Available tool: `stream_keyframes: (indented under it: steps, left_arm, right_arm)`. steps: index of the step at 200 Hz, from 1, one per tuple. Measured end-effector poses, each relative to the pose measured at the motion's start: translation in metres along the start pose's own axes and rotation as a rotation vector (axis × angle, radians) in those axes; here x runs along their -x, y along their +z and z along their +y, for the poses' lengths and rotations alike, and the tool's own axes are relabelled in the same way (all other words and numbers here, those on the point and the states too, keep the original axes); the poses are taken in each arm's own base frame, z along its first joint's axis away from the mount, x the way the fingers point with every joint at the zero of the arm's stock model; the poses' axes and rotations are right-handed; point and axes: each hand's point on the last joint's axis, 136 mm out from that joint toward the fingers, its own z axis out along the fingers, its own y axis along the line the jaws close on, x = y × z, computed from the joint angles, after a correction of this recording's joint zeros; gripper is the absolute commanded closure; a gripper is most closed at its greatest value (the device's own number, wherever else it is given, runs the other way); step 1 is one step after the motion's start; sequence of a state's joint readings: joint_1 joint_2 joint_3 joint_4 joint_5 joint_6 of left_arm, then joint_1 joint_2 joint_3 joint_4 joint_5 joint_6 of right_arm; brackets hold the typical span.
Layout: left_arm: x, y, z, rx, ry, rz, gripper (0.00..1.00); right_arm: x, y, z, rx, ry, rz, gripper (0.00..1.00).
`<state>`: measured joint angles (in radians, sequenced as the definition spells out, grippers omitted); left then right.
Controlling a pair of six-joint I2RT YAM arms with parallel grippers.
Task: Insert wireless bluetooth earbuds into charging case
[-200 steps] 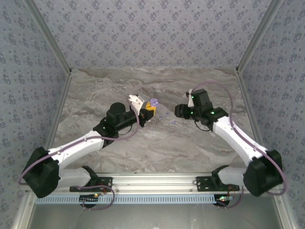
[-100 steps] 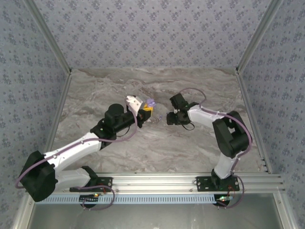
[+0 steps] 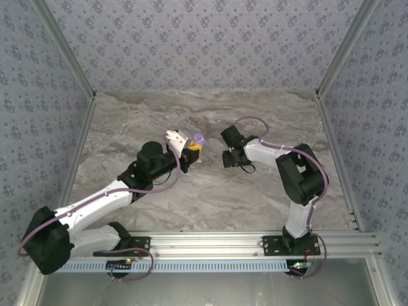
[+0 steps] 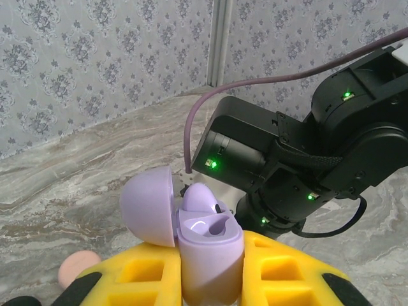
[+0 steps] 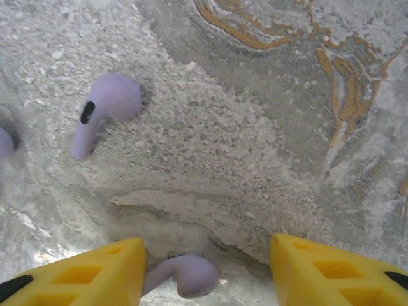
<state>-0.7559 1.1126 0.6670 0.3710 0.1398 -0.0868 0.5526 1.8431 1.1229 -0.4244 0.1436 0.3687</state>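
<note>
My left gripper [image 4: 210,271] is shut on a lilac charging case [image 4: 210,255], held upright between the yellow fingers [image 4: 143,274]. Its lid [image 4: 150,204] hangs open to the left. One lilac earbud [image 4: 203,197] sits in the far socket, and the near socket is bare. In the top view the case [image 3: 199,138] is above mid-table, with my right gripper [image 3: 226,158] just right of it, low over the marble. The right gripper [image 5: 205,255] is open. A lilac earbud [image 5: 185,275] lies on the table between its fingers, close to the left one. Another lilac earbud [image 5: 102,105] lies farther ahead.
The right arm's black wrist [image 4: 287,166] looms close behind the held case. A pink round thing [image 4: 80,268] lies on the marble [image 3: 210,191] left of the left fingers. Another lilac bit [image 5: 3,141] shows at the left edge of the right wrist view. Patterned walls [image 3: 204,44] enclose the table.
The right arm has folded inward and swung its gripper left and down toward the table near the case. The left gripper, still holding the case, has drifted slightly left.
</note>
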Motion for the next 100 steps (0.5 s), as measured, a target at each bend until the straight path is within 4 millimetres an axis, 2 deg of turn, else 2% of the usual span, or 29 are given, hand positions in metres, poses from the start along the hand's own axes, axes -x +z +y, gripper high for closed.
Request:
stream_keyframes:
  steps: [65,100]
  left_arm:
    - [-0.001,0.0,0.001,0.003,0.0,0.003,1.0]
    - [-0.002,0.0,0.001,0.003,-0.001,0.004,1.0]
  right_arm:
    - [-0.019,-0.016,-0.011,-0.017,-0.004,0.024,0.47]
    - [-0.019,-0.023,-0.011,-0.015,-0.009,0.021,0.48]
